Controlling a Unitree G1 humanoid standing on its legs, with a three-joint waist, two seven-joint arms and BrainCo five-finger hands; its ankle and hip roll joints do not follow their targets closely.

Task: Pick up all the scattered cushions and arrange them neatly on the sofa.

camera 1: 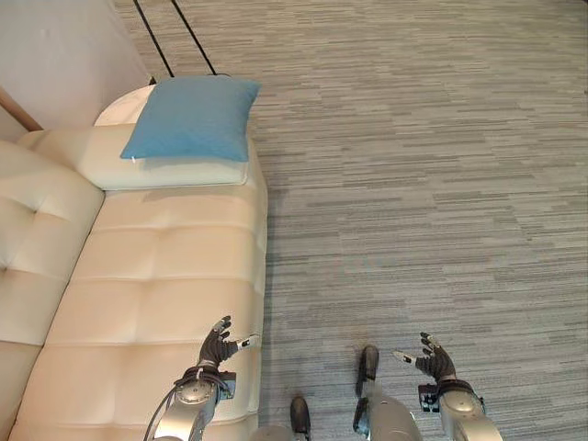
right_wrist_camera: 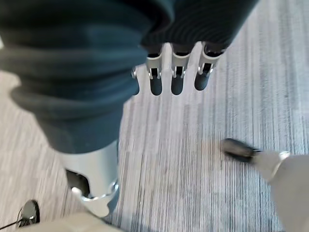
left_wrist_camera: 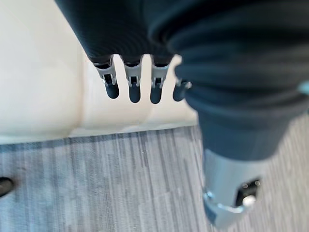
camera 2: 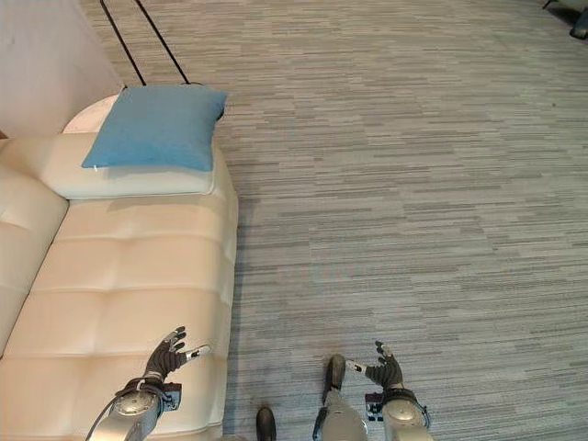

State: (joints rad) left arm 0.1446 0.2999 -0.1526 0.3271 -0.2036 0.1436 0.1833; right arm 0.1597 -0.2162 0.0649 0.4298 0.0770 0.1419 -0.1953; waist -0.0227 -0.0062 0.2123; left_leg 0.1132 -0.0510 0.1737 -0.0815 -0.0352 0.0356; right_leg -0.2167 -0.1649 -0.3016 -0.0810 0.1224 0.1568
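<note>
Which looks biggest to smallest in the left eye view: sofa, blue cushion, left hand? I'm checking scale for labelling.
1. sofa, largest by far.
2. blue cushion, lying on the sofa's arm.
3. left hand, smallest, though nearer the camera.

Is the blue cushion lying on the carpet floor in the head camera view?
No, the blue square fabric cushion rests on the padded arm of the cream leather sofa, beside the grey striped carpet.
</note>
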